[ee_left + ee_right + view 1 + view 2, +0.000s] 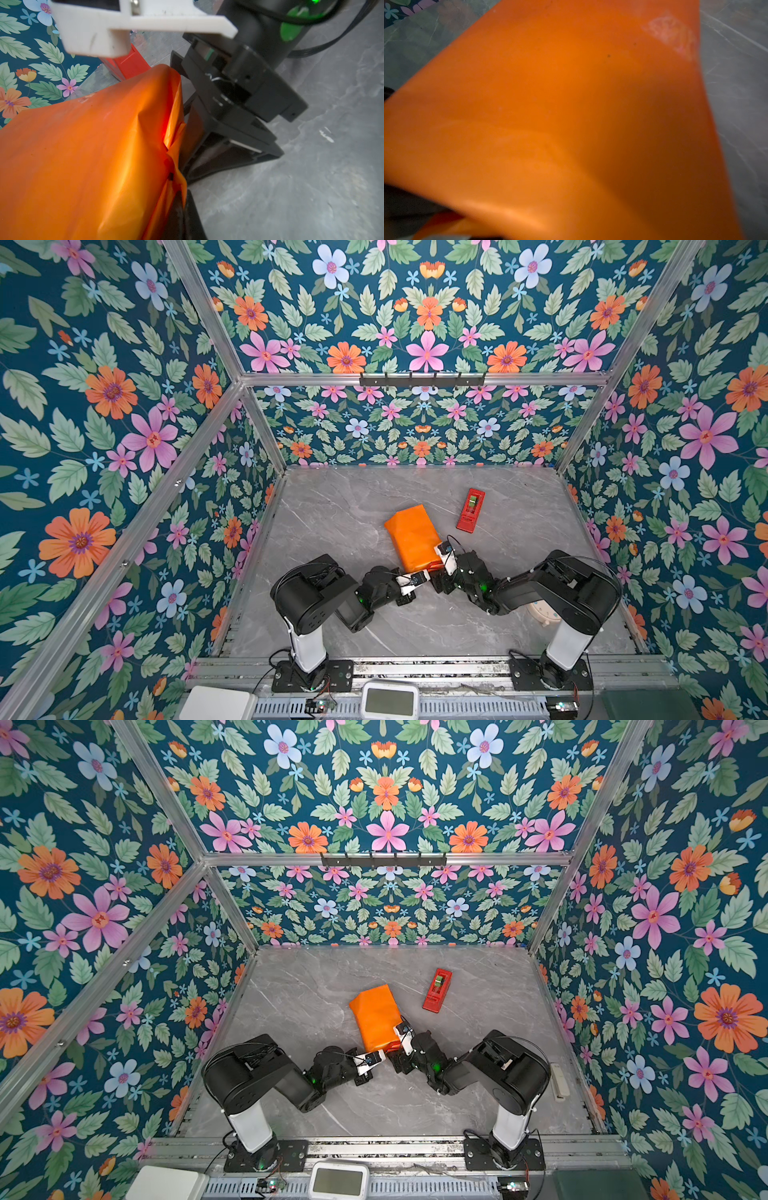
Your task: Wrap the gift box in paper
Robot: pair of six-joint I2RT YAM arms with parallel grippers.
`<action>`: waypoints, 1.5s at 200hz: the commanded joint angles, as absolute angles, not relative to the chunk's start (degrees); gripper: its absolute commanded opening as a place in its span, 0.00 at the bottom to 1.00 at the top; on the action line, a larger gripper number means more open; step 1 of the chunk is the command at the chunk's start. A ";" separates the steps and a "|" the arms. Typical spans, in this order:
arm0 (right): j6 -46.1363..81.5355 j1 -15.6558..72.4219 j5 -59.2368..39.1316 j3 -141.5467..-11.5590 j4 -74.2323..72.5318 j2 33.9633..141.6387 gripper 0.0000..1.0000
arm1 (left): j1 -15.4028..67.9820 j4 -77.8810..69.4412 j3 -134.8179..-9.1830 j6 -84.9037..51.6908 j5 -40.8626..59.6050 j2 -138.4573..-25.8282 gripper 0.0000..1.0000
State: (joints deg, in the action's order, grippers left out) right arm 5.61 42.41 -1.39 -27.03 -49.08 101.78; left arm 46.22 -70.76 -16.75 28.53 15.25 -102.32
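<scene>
The gift box is lying out of sight inside the paper (411, 539), which is showing only its glossy orange face as a wrapped parcel. The parcel is resting near the middle of the grey bench (332, 506) and slanting away from me.

Nearest me, both my arms are meeting at the parcel's near end. My left gripper (185, 218) is reaching in with its fingers drawn together. In the left wrist view a sliver of the loose orange edge seems to be running between them, so I am judging that they are pinching the paper's end fold. My right gripper (182, 118) is standing just beside it with its fingers spread wide across that same end, gripping nothing that I can make out.

I am judging that I am working on closing this near end. To do it well, I am thinking of keeping the pinch low and tight to the box. I am also planning on sweeping the puckered flap flat with the right fingers before letting go, slowly, so the slippery parcel is not sliding off line.

Further on, the top face is lying fairly smooth and the far end is looking closed. Beyond that, well apart, a red gadget (470, 510) is lying on the bench
</scene>
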 commanded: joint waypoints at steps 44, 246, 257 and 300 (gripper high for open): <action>6.19 42.46 -1.54 -26.19 -50.62 102.58 0.76 | 46.21 -67.38 -17.14 28.18 18.40 -97.76 0.36; 9.73 42.30 -1.49 -26.63 -52.76 104.15 0.66 | 44.30 -53.76 -18.78 46.08 12.28 -87.45 1.00; 9.91 42.28 -1.61 -26.64 -52.82 104.07 0.66 | 44.17 -53.73 -19.21 47.99 10.96 -88.07 1.00; 10.61 42.11 -1.85 -26.96 -53.09 104.61 0.64 | 40.99 -49.00 -20.88 52.96 12.15 -88.33 0.99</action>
